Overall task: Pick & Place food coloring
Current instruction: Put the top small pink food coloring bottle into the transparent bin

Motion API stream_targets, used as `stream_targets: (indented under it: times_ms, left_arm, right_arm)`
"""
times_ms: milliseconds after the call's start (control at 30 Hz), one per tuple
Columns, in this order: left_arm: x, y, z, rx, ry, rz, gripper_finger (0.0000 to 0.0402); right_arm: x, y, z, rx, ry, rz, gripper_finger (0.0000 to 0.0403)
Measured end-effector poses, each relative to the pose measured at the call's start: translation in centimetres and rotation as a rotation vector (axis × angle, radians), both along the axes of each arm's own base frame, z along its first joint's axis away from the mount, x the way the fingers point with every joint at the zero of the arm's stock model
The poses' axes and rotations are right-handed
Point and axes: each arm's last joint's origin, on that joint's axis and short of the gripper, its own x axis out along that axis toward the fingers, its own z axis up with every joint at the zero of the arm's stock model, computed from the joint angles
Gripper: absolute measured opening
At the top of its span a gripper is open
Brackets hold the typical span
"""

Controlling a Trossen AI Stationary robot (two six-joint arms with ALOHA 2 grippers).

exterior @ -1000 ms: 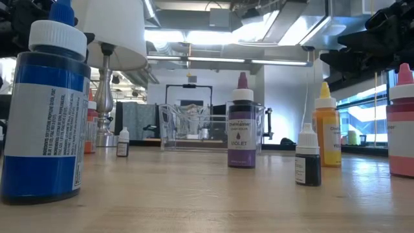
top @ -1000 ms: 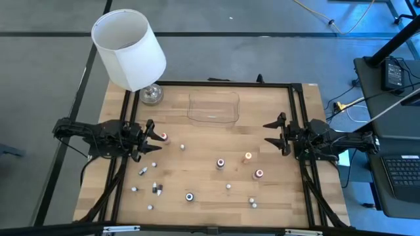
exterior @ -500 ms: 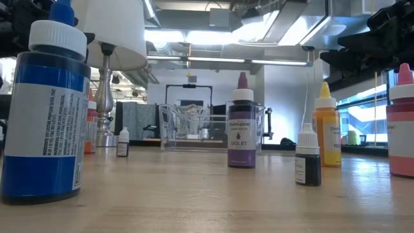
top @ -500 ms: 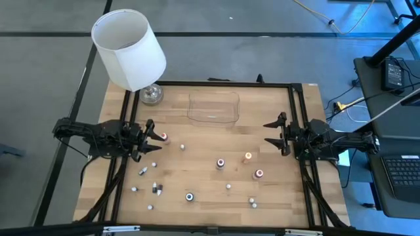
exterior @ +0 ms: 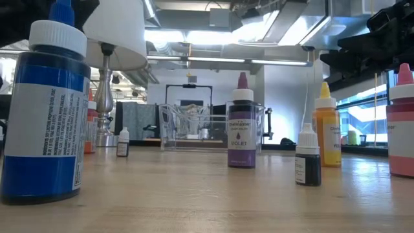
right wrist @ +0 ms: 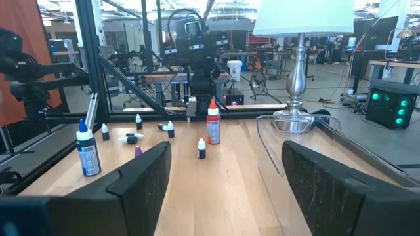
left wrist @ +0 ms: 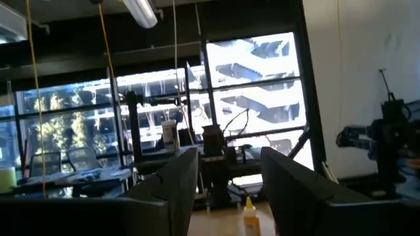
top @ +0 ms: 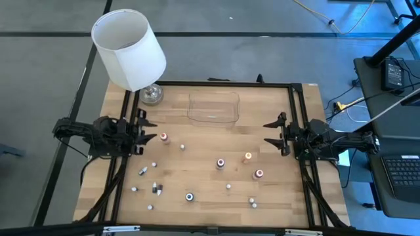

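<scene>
Food coloring bottles stand scattered on the wooden table: a red one (top: 163, 137), a purple one (top: 220, 163), an orange one (top: 248, 157), a second red one (top: 259, 174), a blue one (top: 189, 196) and several tiny whitish ones such as (top: 182, 147). My left gripper (top: 144, 135) hovers open at the table's left edge, tipped upward, just left of the first red bottle, with nothing between its fingers (left wrist: 172, 191). My right gripper (top: 275, 133) hovers open and level at the right edge, pointing across the table, also with nothing between its fingers (right wrist: 139, 187).
A shallow clear tray (top: 213, 107) sits at the table's far middle. A white-shaded lamp (top: 128, 47) stands on its silvery metal base (top: 151, 96) at the far left corner. A black frame (top: 223, 84) runs along the table's edges. Bare wood lies between the tray and the bottles.
My left gripper has tipped its fingers upward and rolled at the wrist, rising a little beside the red bottle. My right gripper and all the bottles have kept still.
</scene>
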Motion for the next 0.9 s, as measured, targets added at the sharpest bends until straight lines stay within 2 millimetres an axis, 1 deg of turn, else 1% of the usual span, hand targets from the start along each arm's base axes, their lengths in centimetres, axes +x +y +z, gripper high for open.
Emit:
stream_targets:
  times_ms: [100, 333, 900]
  left_arm:
    - [-0.16, 0.02, 0.35, -0.038, -0.04, -0.016, 0.0164]
    - [-0.16, 0.01, 0.34, -0.128, -0.038, -0.059, 0.0162]
    - [-0.08, 0.11, 0.17, -0.145, -0.02, -0.027, 0.0164]
  right_arm:
    - [0.0, 0.0, 0.01, 0.0, 0.0, 0.0, 0.0293]
    - [0.01, 0.0, -0.06, 0.004, 0.008, 0.001, 0.0293]
    - [0.02, 0.0, -0.41, 0.006, 0.043, 0.001, 0.0293]
